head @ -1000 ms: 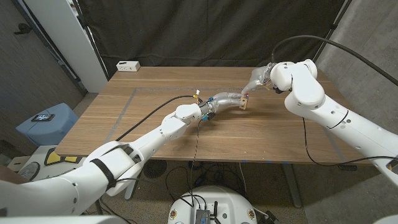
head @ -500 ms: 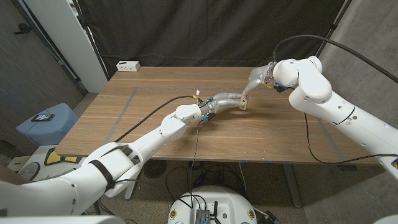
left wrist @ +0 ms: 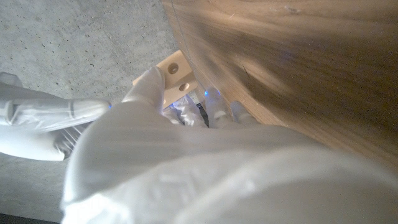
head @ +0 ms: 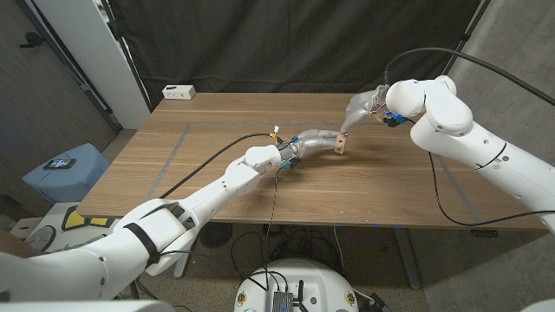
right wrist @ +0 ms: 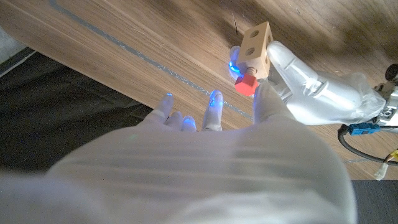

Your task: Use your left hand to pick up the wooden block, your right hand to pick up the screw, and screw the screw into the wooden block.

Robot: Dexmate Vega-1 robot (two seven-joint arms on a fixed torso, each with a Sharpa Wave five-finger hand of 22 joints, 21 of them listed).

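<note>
Now the left hand (head: 316,139) grips the block (head: 340,144) above the table (head: 217,165). Beside the block, the right hand (head: 360,109) pinches the red-headed screw (right wrist: 245,83) at its face. Grey tape lines cross the wood; a white box (head: 179,91) sits far from the block, before a black curtain (head: 286,43).

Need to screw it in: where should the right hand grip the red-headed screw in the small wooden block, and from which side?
Pinch the red-headed screw by its blocky red head, the part that stands out of the small wooden block. Come from the open side facing the right hand; the left hand holds the block from the opposite side.
</note>
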